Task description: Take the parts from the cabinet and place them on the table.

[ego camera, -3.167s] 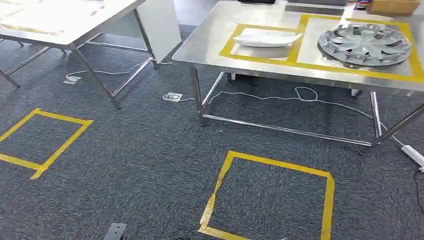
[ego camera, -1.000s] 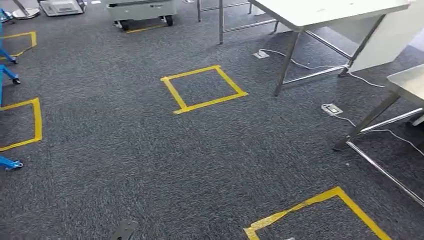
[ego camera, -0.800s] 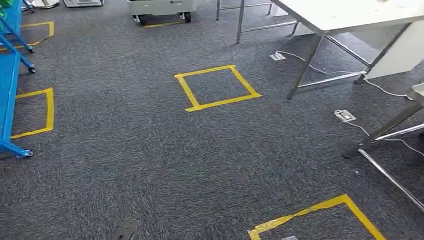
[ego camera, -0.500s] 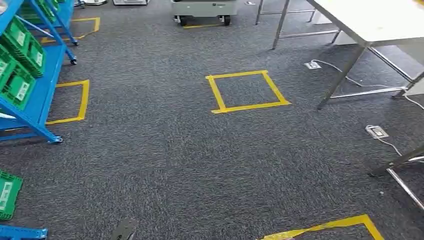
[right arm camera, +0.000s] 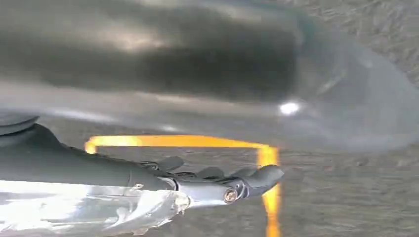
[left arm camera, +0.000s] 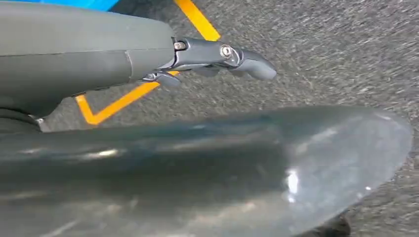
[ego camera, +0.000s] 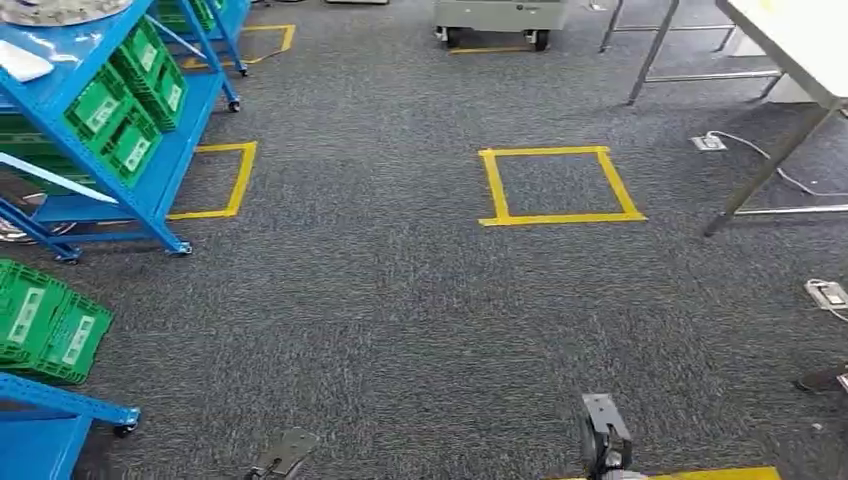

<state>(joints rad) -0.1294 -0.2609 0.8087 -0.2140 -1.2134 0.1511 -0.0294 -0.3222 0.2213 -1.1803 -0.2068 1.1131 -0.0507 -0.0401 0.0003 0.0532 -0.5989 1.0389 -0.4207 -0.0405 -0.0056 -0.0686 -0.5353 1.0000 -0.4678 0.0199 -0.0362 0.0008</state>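
Observation:
The blue cabinet (ego camera: 152,190) stands at the left of the head view, holding green bins (ego camera: 118,112). On its upper shelf lie a silver wheel cover (ego camera: 48,9) and a white part (ego camera: 22,63), both cut off by the picture's edge. My left hand (left arm camera: 217,54) hangs over the carpet with its fingers stretched out, holding nothing. My right hand (right arm camera: 222,183) hangs the same way above a strip of yellow tape, also holding nothing. Both hands are far from the cabinet.
A second blue rack with green bins (ego camera: 45,322) sits at the lower left. Yellow tape squares (ego camera: 560,185) mark the grey carpet. A white table (ego camera: 805,45) on steel legs stands at the right, with floor sockets (ego camera: 828,293) and cables near it. A grey cart (ego camera: 495,15) is at the back.
The camera has swung to the left. The steel table with a wheel cover and a white part has left the picture, and the blue cabinet has come in at the left.

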